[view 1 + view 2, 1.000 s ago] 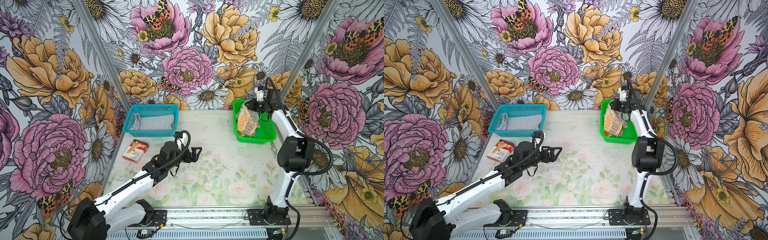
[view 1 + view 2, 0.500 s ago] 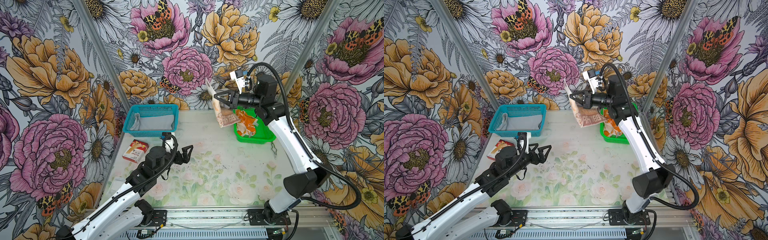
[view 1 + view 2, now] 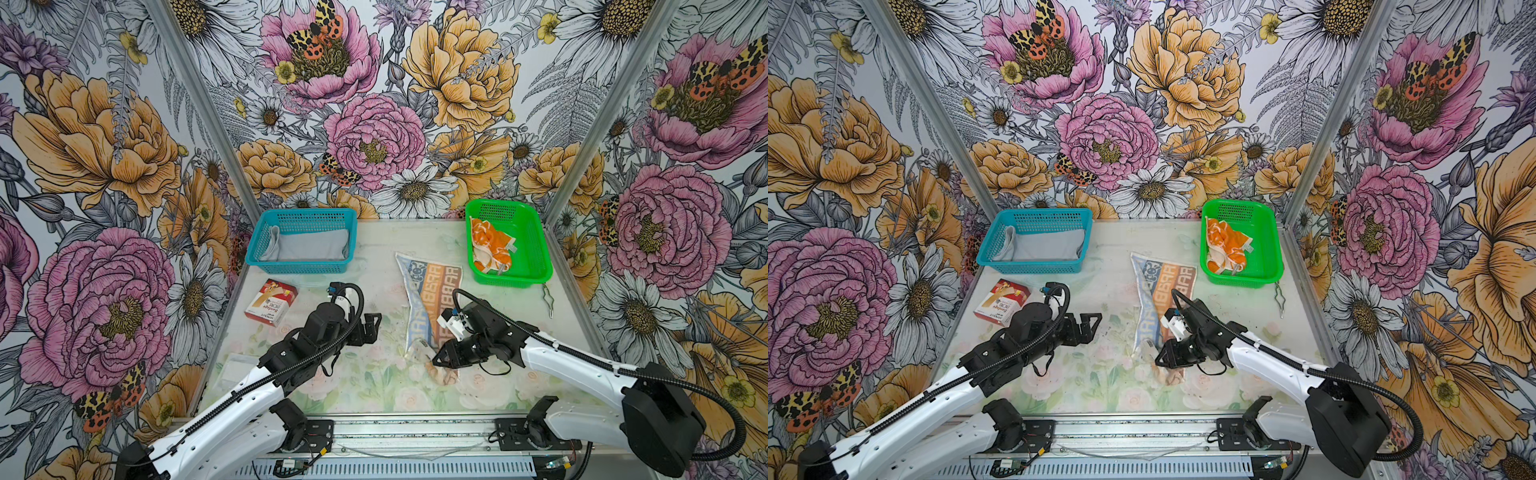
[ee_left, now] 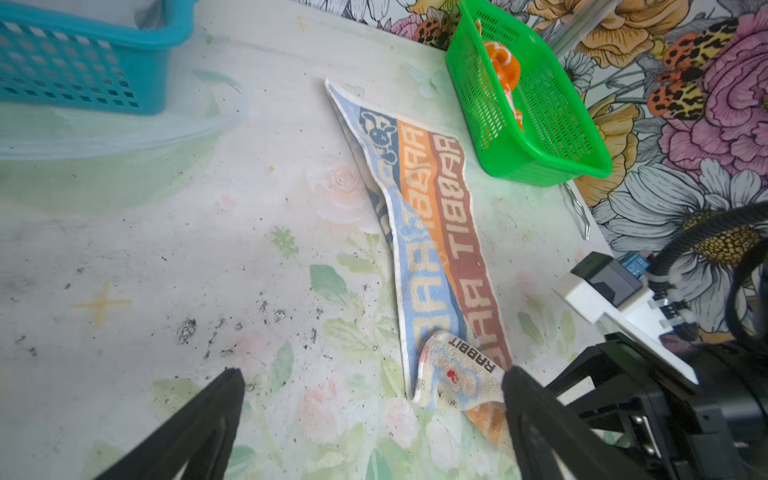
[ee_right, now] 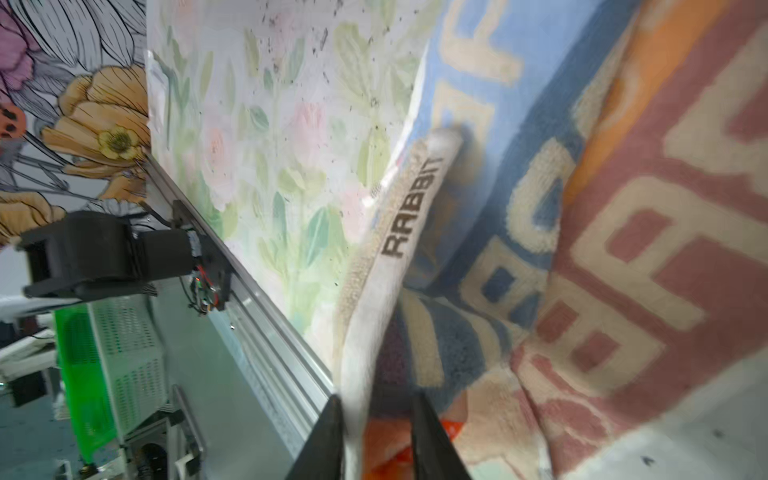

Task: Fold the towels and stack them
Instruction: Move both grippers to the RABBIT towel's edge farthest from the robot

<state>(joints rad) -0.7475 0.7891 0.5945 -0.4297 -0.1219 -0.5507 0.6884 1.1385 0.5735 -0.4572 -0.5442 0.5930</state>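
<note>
RABBIT towel (image 3: 428, 291) is out on the table (image 3: 374, 266), right of centre, drawn into a long strip from beside the green basket (image 3: 530, 245) at the far end to your right gripper (image 3: 436, 359) at the near end. Lettering reads mirrored, so it looks face-down. The near end is curled over on itself and part of its left edge looks tucked under. In the right wrist view the jaws stand apart around the near hem with slack beside the cloth, so I read that gripper as letting go, not pinching. Left gripper (image 3: 372, 328) is spread wide and empty, low over bare table just left of the strip. The orange lion towel (image 3: 490, 245) sits crumpled in the green basket. The grey towel (image 3: 311, 247) lies flat in the blue basket (image 3: 299, 266) at far left. The bandage box (image 3: 271, 301) and white packet (image 3: 235, 370) on the left are clutter. My read: you're at lay-out, before the first fold. Next you'll want to uncurl the near end and take a corner with each gripper. Then pull the strip to full width and fold. Watch that the hem doesn't snag as the right clears.
</note>
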